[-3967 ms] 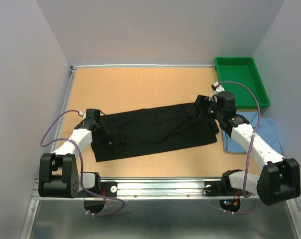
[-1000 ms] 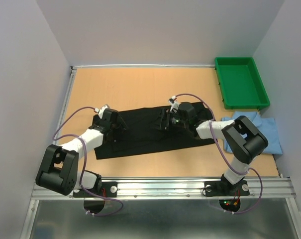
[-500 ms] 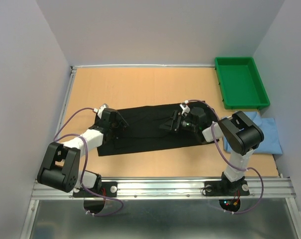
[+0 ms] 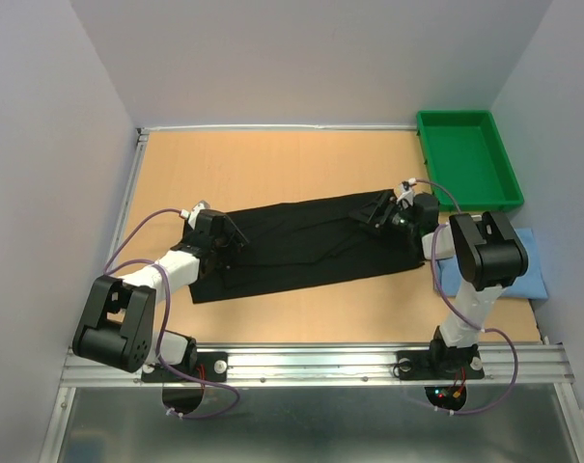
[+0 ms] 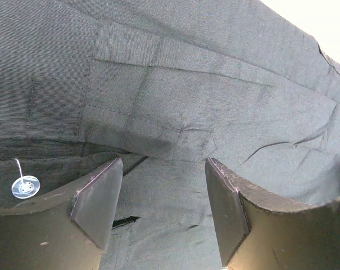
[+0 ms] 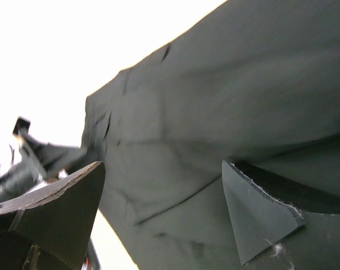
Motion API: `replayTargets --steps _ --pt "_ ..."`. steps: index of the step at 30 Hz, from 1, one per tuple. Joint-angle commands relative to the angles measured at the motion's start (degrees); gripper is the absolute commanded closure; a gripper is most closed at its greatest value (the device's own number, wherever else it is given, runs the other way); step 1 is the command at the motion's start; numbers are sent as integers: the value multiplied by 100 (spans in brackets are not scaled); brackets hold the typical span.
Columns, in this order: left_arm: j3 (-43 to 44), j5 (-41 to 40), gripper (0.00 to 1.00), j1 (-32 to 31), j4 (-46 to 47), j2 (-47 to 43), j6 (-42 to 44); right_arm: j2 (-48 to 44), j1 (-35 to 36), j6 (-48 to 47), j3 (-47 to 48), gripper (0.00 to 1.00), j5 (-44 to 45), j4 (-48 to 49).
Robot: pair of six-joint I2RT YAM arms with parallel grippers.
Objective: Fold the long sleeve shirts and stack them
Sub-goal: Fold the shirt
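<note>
top external view: black shirt [image 4: 301, 246] lies long axis left to right, left gripper [image 4: 230, 240] at its left end, right gripper [image 4: 376, 212] at its right end, both spread over the cloth.

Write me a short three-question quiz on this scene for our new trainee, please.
1. True or false: the light blue shirt lies on top of the black shirt.
2. Where does the green tray sit on the table? A: far right corner. B: far left corner. C: near edge, centre.
3. Fill in: the left gripper and the right gripper both have their jaws ____.
Key: 1 false, it lies on the table to the black shirt's right; 2 A; 3 open.
</note>
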Motion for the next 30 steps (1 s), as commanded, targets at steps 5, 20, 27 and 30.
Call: replayTargets --steps 5,20,27,30 --pt "-195 -219 27 69 -879 -78 224 211 -554 -193 639 11 162 9" --pt "-11 -536 26 69 -1319 -589 479 -1071 -466 -553 991 12 330 -1203" --pt "-37 -527 26 69 -1292 -501 540 -503 543 -474 1834 12 206 -1187" --pt "-55 -518 26 69 -1275 -439 540 -133 764 -265 2116 12 312 -845"
